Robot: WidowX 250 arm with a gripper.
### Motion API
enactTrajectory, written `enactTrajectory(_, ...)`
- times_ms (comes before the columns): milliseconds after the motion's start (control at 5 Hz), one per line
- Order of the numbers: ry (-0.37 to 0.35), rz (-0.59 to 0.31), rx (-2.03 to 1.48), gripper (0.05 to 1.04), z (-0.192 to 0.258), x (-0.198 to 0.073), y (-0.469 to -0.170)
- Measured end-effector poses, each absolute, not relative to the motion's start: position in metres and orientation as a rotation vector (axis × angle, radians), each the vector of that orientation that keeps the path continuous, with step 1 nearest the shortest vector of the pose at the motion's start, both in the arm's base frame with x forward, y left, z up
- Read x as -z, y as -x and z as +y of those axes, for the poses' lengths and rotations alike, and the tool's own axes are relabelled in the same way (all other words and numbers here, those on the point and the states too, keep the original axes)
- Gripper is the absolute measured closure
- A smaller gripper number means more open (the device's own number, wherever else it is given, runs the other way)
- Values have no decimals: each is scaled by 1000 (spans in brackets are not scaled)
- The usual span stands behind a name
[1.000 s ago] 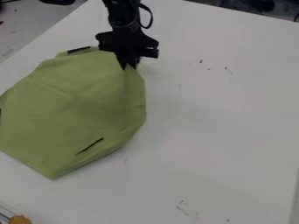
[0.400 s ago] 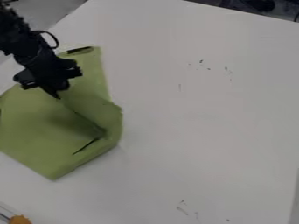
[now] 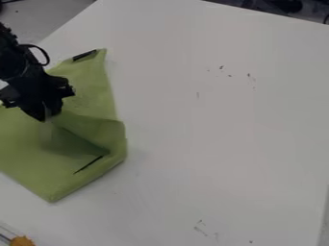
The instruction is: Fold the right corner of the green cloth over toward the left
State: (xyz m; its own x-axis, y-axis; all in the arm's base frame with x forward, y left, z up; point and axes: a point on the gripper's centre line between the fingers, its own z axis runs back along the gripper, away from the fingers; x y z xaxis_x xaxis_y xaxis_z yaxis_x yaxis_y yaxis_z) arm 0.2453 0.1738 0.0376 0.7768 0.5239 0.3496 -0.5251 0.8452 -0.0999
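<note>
A black robot gripper [image 3: 45, 116] at the left side of a white table [image 3: 206, 144] is closed on a pinched bit of green cloth [image 3: 35, 153], pulled up into a fold. The cloth lies on the left part of the table, running out of view at the left edge, with one black strip [image 3: 85, 55] near its upper corner and a thin dark line [image 3: 88, 164] near its lower right side.

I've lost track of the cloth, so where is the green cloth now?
In the camera view, the green cloth lies at the left of the white table, under the gripper.
</note>
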Motion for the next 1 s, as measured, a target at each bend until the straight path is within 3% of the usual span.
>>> enactTrajectory(200,-94,-338,-561,260,172,-49,-233)
enactTrajectory(400,-153,-278,-546,79,173,-58,-219)
enactTrajectory(800,-157,-111,-408,83,178,-61,-219)
enactTrajectory(1000,-154,-102,-405,83,177,-60,-218)
